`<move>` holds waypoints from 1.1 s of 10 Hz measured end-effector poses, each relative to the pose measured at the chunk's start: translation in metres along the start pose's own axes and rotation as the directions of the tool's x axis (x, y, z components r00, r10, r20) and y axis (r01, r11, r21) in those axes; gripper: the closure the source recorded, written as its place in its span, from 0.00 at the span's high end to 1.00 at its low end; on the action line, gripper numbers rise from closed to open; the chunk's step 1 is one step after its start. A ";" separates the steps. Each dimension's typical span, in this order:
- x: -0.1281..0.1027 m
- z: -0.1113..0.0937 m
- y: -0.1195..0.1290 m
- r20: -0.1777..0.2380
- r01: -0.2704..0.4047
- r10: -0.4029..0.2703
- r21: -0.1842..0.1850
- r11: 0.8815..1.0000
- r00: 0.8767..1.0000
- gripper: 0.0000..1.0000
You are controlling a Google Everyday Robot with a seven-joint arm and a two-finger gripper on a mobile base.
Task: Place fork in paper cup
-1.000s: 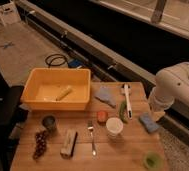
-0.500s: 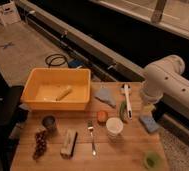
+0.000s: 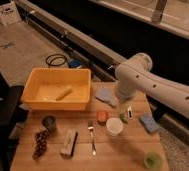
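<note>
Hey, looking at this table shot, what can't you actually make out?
All in the camera view:
1. The tool: hidden behind the bulky white robot arm, over the far right side of the wooden table.
2. Long white-handled utensil: mostly covered by that arm.
3. Slim silver metal fork: tines too blurred to count.
4. Small white paper cup: contents too blurred to judge.

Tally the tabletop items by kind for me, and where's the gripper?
Cups: 3: paper cup, dark grey cup, green cup
Utensils: 2: fork, white-handled utensil
Bins: 1: yellow bin
Wipers: 2: blue cloth, blue sponge
Grape bunch: 1
Unidentified: 4: yellow piece in bin, orange lump, green lump, tan block
Total: 13
Gripper hangs over the table's far side, behind the paper cup.
</note>
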 end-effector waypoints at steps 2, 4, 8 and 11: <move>-0.001 0.000 -0.001 0.000 0.002 -0.002 0.001 1.000 1.000 0.65; 0.002 0.000 0.001 0.001 -0.004 0.004 0.003 1.000 1.000 0.65; -0.030 0.021 0.004 0.079 0.096 -0.091 -0.050 0.994 0.993 0.65; -0.089 0.046 0.006 0.127 0.198 -0.185 -0.101 0.975 0.975 0.65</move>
